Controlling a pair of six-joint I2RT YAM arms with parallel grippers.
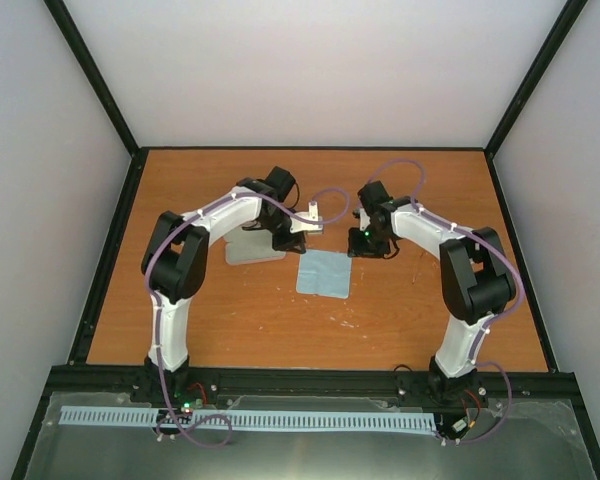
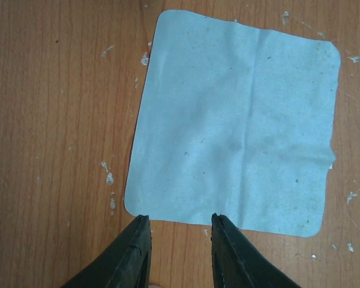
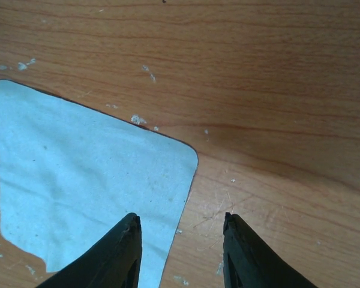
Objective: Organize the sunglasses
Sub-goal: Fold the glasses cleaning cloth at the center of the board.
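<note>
On the wooden bench (image 1: 230, 310), near its middle, a light blue square cloth (image 1: 323, 273), spread flat with rounded corners and one slightly ragged edge. Both arms bent inward over the bench, meeting from either side above the cloth's far edge. Left gripper (image 2: 180, 219) spread, with a clear gap between the two dark fingers (image 2: 135, 255) and nothing pinched there; hanging above the bench with the fingertips at one edge of the cloth, most of the cloth lying out ahead in the left wrist view. Right gripper (image 3: 180, 217) likewise spread and holding nothing, poised over a corner of the same cloth: one finger above the blue fabric, the other above bare wood. Small white specks and scuffs scattered over the wood around the cloth, plain in both wrist views. Under the left arm, just beside the cloth and apart from it, a pale grey shape (image 1: 252, 250) lying flat, partly hidden by the arm; too indistinct from above to name. As for the sunglasses, no telling where: not to be made out in the top view or either wrist view, with nothing orange-pink standing out against the wood
</note>
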